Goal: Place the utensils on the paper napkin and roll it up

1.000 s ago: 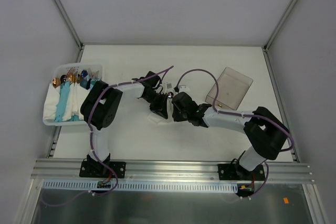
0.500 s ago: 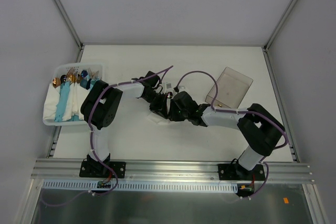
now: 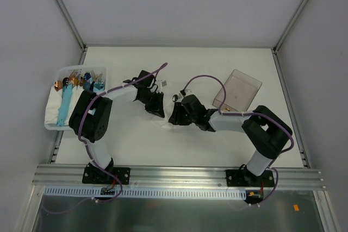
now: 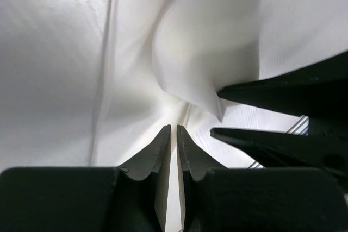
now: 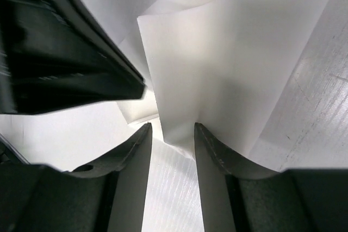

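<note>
The white paper napkin (image 4: pixel 206 36) lies crumpled between both grippers at the table's middle, with one fold standing up. My left gripper (image 4: pixel 174 129) has its jaws almost together above a creased part of the sheet. My right gripper (image 5: pixel 169 129) is open, and a hanging corner of the paper napkin (image 5: pixel 228 52) sits between its fingers. In the top view the left gripper (image 3: pixel 155 107) and right gripper (image 3: pixel 174 114) face each other a short gap apart. A small silvery rounded end (image 3: pixel 174 97), possibly a utensil, shows beside the right gripper. The other utensils are in the white tray.
A white tray (image 3: pixel 54 126) at the left edge holds light-blue rolled bundles (image 3: pixel 66 107) and spare cutlery. A clear plastic container (image 3: pixel 237 91) lies at the right back. Metal frame rails border the table.
The left arm has swung left, carrying its gripper away from the right gripper. The right gripper has shifted slightly left. The napkin now spans the gap between them.
</note>
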Robot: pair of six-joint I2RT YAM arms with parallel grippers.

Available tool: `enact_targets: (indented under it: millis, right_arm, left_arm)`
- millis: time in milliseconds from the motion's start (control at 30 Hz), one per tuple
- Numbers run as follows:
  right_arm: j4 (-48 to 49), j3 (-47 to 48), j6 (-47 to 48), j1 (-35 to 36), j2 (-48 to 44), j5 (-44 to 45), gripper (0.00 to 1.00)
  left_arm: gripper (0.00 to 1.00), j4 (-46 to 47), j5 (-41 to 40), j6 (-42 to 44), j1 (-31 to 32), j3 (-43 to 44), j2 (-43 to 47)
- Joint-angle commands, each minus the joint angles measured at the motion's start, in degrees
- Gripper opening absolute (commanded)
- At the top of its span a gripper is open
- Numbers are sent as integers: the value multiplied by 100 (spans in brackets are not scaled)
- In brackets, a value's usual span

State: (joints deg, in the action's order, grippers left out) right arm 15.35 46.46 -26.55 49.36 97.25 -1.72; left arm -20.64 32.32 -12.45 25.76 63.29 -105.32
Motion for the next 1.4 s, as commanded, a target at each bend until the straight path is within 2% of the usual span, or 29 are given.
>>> enact_targets:
  millis: [0, 233, 467, 900, 1133, 1300, 1367]
  right_arm:
    - [-261, -207, 0, -41, 241, -30, 41]
    - [-200, -295, 0, -50, 233, -66, 45]
    - [-226, -550, -9, -76, -39, -4, 46]
    - [-217, -647, -17, -111, -110, -66, 46]
    - [-269, -778, -131, -173, -882, -153, 47]
    - [-507, -744, -114, -506, -2014, -241, 47]
    - [-586, -673, -105, -699, -2166, -417, 47]
  left_arm:
    - [9, -211, -182, 199, -106, -62, 757]
    - [11, -326, 134, 199, -185, 166, 1014]
    - [12, -318, 732, -188, -133, 728, 328]
    - [11, 8, 750, -390, 140, 852, -709]
    - [10, 8, 259, -241, 140, 694, -1008]
    - [9, -1, 91, -100, 140, 588, -1096]
    - [10, 8, 38, -65, 149, 580, -1105]
